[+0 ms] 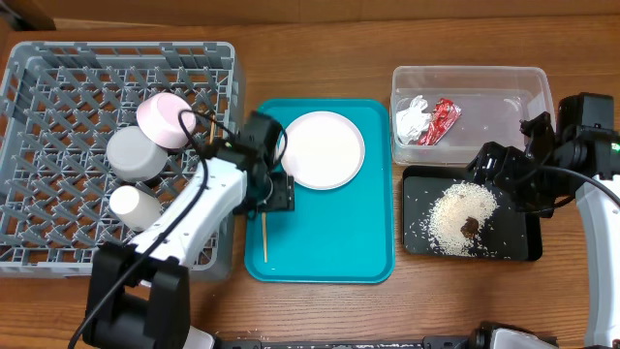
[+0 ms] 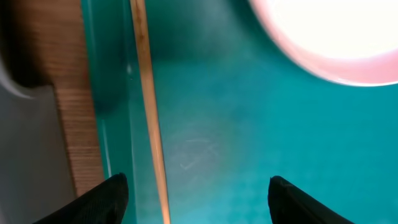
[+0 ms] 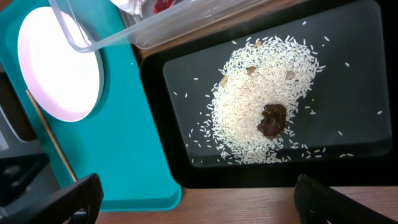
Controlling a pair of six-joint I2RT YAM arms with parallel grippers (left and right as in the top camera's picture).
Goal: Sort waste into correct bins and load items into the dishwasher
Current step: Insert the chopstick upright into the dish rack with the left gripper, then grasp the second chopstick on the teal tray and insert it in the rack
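Observation:
My left gripper (image 1: 276, 194) is open low over the teal tray's left side; a wooden chopstick (image 2: 149, 118) lies between its fingers (image 2: 196, 199), nearer the left finger, and also shows in the overhead view (image 1: 264, 233). The white plate (image 1: 322, 147) lies on the tray just beyond. My right gripper (image 1: 499, 173) is open and empty (image 3: 199, 199) above the black tray (image 1: 518, 247), which holds rice (image 1: 460, 213) with a brown lump (image 3: 273, 119). The clear tub (image 1: 504, 82) holds the white tissue (image 1: 412, 121) and red wrapper (image 1: 443, 120). The grey dish rack (image 1: 58, 87) holds the pink bowl (image 1: 167, 118), white bowl (image 1: 136, 155) and white cup (image 1: 131, 204).
The teal serving tray (image 1: 329, 242) sits between the rack and the two bins. A second thin stick (image 1: 210, 124) stands in the rack beside the pink bowl. Bare wooden table (image 1: 436, 310) runs along the front.

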